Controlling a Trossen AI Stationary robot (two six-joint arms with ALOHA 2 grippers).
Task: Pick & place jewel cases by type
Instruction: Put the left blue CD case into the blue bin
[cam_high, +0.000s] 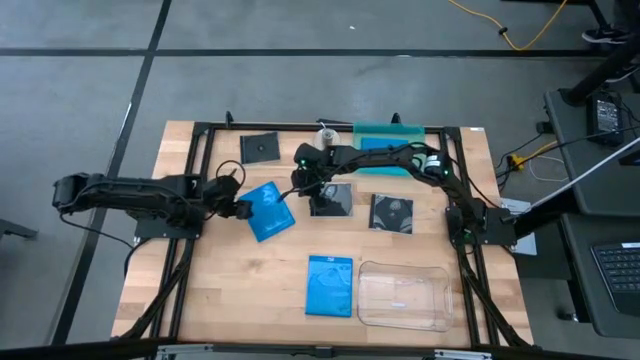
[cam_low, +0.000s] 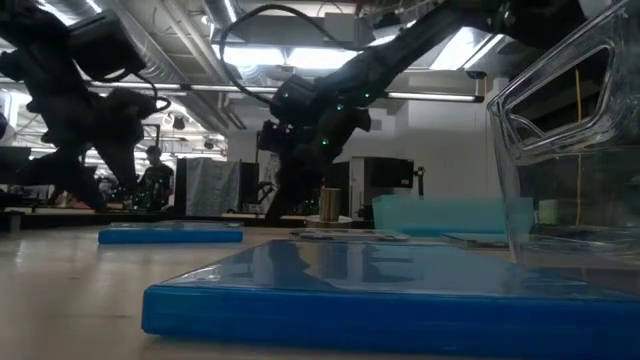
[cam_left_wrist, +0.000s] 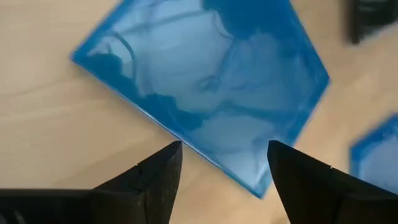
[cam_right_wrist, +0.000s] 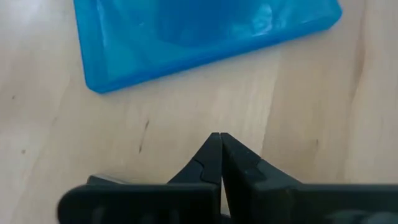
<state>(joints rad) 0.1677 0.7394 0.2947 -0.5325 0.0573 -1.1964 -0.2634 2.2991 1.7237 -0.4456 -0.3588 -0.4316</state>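
Observation:
A blue jewel case (cam_high: 268, 211) lies flat at mid-table, turned askew. My left gripper (cam_high: 243, 208) is open at the case's left edge. In the left wrist view the blue case (cam_left_wrist: 205, 81) fills the picture, and the open left gripper (cam_left_wrist: 224, 162) has its fingertips on either side of the near corner, apart from it. My right gripper (cam_high: 303, 190) is shut over bare wood just right of that case; the right wrist view shows the shut right gripper (cam_right_wrist: 217, 138) short of the blue case (cam_right_wrist: 199, 37). A second blue case (cam_high: 332, 285) lies near the front. Three dark cases (cam_high: 260, 147) (cam_high: 332, 198) (cam_high: 392, 212) lie flat.
A clear plastic tray (cam_high: 403, 296) stands at the front right, beside the front blue case. A teal tray (cam_high: 388, 138) sits at the far edge, partly under the right arm, which reaches across the table's middle. Black frame rails run along the table's sides.

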